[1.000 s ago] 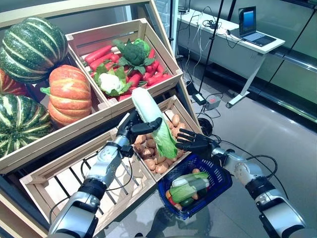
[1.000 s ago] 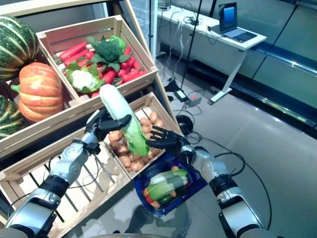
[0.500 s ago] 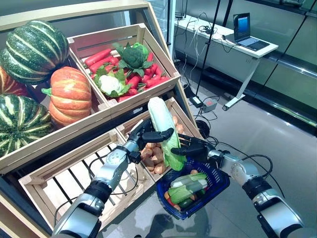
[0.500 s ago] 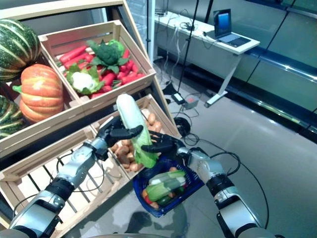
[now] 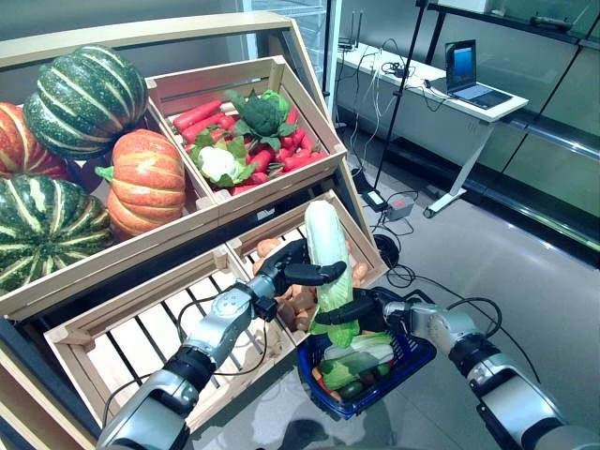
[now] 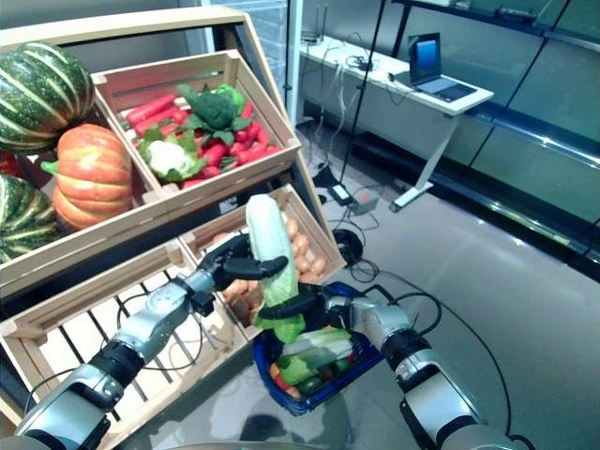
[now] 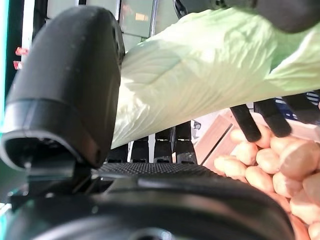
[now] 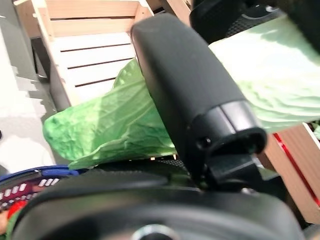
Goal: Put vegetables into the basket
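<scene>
We see a wooden produce stand (image 5: 112, 272) with slanted crates as the biggest thing here. Its upper left bay holds 2 striped green squashes (image 5: 82, 87) and 2 orange pumpkins (image 5: 147, 181). The upper right crate (image 5: 300, 103) carries red peppers (image 5: 281, 161), a broccoli head (image 5: 260, 111) and a cauliflower (image 5: 218, 163). Below, a slatted crate (image 5: 141, 328) sits on the left, and next to it a crate of potatoes (image 5: 298, 302).

In front of the potato crate, the left hand (image 5: 292, 272) holds a long napa cabbage (image 5: 328, 253) nearly upright, white stem up and leafy end down, thumb and fingers curled round its middle. The right hand (image 5: 367, 307) reaches in from the other side, its thumb pressed on the lower leaves and fingers open against them, as its wrist view shows.

The cabbage's leafy tip hangs just above the blue basket (image 5: 412, 352), which stands below the right hand and already holds green and red vegetables (image 5: 356, 361). Well behind, a white desk (image 5: 441, 80) bears a laptop (image 5: 469, 70)
</scene>
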You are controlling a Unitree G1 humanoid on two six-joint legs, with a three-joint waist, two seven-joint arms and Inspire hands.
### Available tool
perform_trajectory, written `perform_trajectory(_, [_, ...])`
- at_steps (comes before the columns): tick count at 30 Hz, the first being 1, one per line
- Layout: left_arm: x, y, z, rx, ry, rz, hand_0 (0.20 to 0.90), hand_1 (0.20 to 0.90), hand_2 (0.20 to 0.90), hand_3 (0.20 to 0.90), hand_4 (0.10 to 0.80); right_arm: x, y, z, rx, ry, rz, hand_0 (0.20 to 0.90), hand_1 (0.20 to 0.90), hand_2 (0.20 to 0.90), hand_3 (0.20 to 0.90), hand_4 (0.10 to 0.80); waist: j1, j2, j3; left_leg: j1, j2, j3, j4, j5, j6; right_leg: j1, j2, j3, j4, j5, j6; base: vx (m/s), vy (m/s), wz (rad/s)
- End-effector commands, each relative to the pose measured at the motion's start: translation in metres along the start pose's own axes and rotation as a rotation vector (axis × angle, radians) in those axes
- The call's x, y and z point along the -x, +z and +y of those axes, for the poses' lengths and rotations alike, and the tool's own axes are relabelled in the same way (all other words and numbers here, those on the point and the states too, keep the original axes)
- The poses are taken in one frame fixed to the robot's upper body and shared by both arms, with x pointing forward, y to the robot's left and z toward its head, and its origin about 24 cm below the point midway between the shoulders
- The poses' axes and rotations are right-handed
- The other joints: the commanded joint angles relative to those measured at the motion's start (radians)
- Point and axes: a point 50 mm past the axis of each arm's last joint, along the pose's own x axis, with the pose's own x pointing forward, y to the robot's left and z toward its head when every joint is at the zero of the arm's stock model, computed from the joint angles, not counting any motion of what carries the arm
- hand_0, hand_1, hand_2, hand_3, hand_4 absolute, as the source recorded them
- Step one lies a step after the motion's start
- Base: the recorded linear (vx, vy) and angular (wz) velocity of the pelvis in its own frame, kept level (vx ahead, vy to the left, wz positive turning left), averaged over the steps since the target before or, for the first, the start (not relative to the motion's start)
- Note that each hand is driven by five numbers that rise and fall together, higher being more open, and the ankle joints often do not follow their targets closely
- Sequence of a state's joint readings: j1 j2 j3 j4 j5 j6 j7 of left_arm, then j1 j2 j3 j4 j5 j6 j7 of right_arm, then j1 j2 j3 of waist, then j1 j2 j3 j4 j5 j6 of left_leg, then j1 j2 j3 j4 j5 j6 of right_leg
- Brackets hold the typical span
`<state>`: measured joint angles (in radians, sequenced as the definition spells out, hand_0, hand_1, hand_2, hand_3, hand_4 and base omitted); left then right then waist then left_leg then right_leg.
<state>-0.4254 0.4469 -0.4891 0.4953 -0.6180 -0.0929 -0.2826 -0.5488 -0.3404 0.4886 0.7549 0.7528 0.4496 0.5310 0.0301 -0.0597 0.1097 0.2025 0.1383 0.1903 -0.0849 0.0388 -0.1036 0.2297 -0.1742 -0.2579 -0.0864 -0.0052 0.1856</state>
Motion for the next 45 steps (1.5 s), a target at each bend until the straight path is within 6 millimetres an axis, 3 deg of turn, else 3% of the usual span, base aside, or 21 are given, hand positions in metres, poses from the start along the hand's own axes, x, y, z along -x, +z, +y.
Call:
perform_trajectory(1, [-0.034, 0.082, -0.047, 0.052, -0.238, -0.373, 0.300, 0.300, 0.300, 0.300, 0.400, -0.029, 0.029, 0.048, 0.009, 0.276, -0.051, 0.900, 0.900, 0.900, 0.900, 0.800, 0.021, 0.029, -0.092, -0.036, 0.002, -0.038, -0.002, -0.021, 0.004, -0.028, -0.015, -0.010, -0.001, 0.057, -0.060, 0.000, 0.000, 0.00])
perform_trajectory(7, [-0.037, 0.078, -0.066, 0.112, -0.316, -0.371, 0.300, 0.300, 0.300, 0.300, 0.400, -0.035, 0.034, 0.060, -0.018, 0.312, -0.102, 0.900, 0.900, 0.900, 0.900, 0.800, 0.019, 0.030, -0.095, -0.036, 0.001, -0.036, -0.002, -0.022, 0.005, -0.030, -0.013, -0.004, -0.001, 0.058, -0.060, 0.000, 0.000, 0.00])
perform_trajectory(8, [-0.037, 0.078, -0.068, 0.118, -0.323, -0.370, 0.300, 0.300, 0.300, 0.300, 0.400, -0.035, 0.037, 0.062, -0.024, 0.314, -0.121, 0.622, 0.622, 0.622, 0.622, 0.615, 0.018, 0.029, -0.095, -0.036, 0.001, -0.035, -0.002, -0.022, 0.005, -0.030, -0.013, -0.003, -0.001, 0.058, -0.060, 0.000, 0.000, 0.00])
perform_trajectory(9, [-0.037, 0.078, -0.068, 0.120, -0.324, -0.369, 0.300, 0.300, 0.300, 0.300, 0.400, -0.035, 0.037, 0.062, -0.024, 0.312, -0.128, 0.524, 0.524, 0.524, 0.524, 0.549, 0.018, 0.029, -0.095, -0.036, 0.001, -0.035, -0.002, -0.022, 0.005, -0.030, -0.013, -0.002, -0.001, 0.059, -0.060, 0.000, 0.000, 0.00])
perform_trajectory(10, [-0.037, 0.076, -0.071, 0.123, -0.333, -0.363, 0.300, 0.300, 0.300, 0.300, 0.400, -0.035, 0.042, 0.063, -0.043, 0.309, -0.157, 0.300, 0.300, 0.300, 0.300, 0.400, 0.017, 0.030, -0.093, -0.036, 0.002, -0.034, -0.002, -0.022, 0.006, -0.032, -0.013, -0.002, -0.001, 0.060, -0.059, 0.000, 0.000, 0.00])
perform_trajectory(20, [-0.032, 0.062, -0.061, 0.090, -0.318, -0.288, 0.300, 0.300, 0.300, 0.300, 0.400, -0.026, 0.045, 0.048, -0.092, 0.241, -0.230, 0.300, 0.300, 0.300, 0.300, 0.400, 0.015, 0.031, -0.090, -0.034, 0.002, -0.029, -0.002, -0.023, 0.008, -0.035, -0.015, 0.001, -0.001, 0.063, -0.056, 0.000, 0.000, 0.00])
perform_trajectory(21, [-0.031, 0.062, -0.059, 0.088, -0.310, -0.281, 0.441, 0.441, 0.441, 0.441, 0.494, -0.025, 0.046, 0.046, -0.096, 0.235, -0.239, 0.300, 0.300, 0.300, 0.300, 0.400, 0.015, 0.032, -0.090, -0.034, 0.002, -0.029, -0.002, -0.022, 0.008, -0.035, -0.015, 0.002, -0.001, 0.064, -0.056, 0.000, 0.000, 0.00])
perform_trajectory(22, [-0.030, 0.061, -0.058, 0.087, -0.307, -0.276, 0.486, 0.486, 0.486, 0.486, 0.524, -0.024, 0.046, 0.045, -0.104, 0.228, -0.246, 0.300, 0.300, 0.300, 0.300, 0.400, 0.015, 0.032, -0.089, -0.034, 0.002, -0.029, -0.002, -0.022, 0.008, -0.035, -0.015, 0.002, -0.001, 0.064, -0.056, 0.000, 0.000, 0.00])
perform_trajectory(27, [-0.024, 0.057, -0.047, 0.062, -0.270, -0.259, 0.554, 0.554, 0.554, 0.554, 0.569, -0.017, 0.038, 0.032, -0.150, 0.176, -0.263, 0.300, 0.300, 0.300, 0.300, 0.400, 0.011, 0.033, -0.089, -0.031, 0.003, -0.024, -0.002, -0.023, 0.009, -0.035, -0.015, 0.004, -0.001, 0.065, -0.055, 0.000, 0.000, 0.00])
perform_trajectory(28, [-0.022, 0.057, -0.042, 0.051, -0.253, -0.252, 0.900, 0.900, 0.900, 0.900, 0.800, -0.014, 0.034, 0.028, -0.161, 0.161, -0.267, 0.300, 0.300, 0.300, 0.300, 0.400, 0.009, 0.034, -0.088, -0.031, 0.003, -0.023, -0.002, -0.022, 0.010, -0.037, -0.014, 0.007, -0.001, 0.066, -0.055, 0.000, 0.000, 0.00])
perform_trajectory(37, [-0.007, 0.056, -0.012, 0.010, -0.128, -0.239, 0.900, 0.900, 0.900, 0.900, 0.800, 0.004, 0.014, 0.000, -0.224, 0.056, -0.280, 0.300, 0.300, 0.300, 0.300, 0.400, 0.004, 0.037, -0.079, -0.029, 0.007, -0.013, -0.002, -0.020, 0.008, -0.041, -0.014, 0.008, -0.001, 0.070, -0.053, 0.000, 0.000, 0.00])
perform_trajectory(45, [0.028, 0.049, 0.043, 0.027, 0.133, -0.267, 0.900, 0.900, 0.900, 0.900, 0.800, 0.035, -0.031, -0.042, -0.451, -0.122, -0.344, 0.300, 0.300, 0.300, 0.300, 0.400, 0.003, 0.044, -0.073, -0.027, 0.008, -0.007, -0.002, -0.022, 0.008, -0.042, -0.013, 0.005, -0.001, 0.066, -0.052, 0.000, 0.000, 0.00])
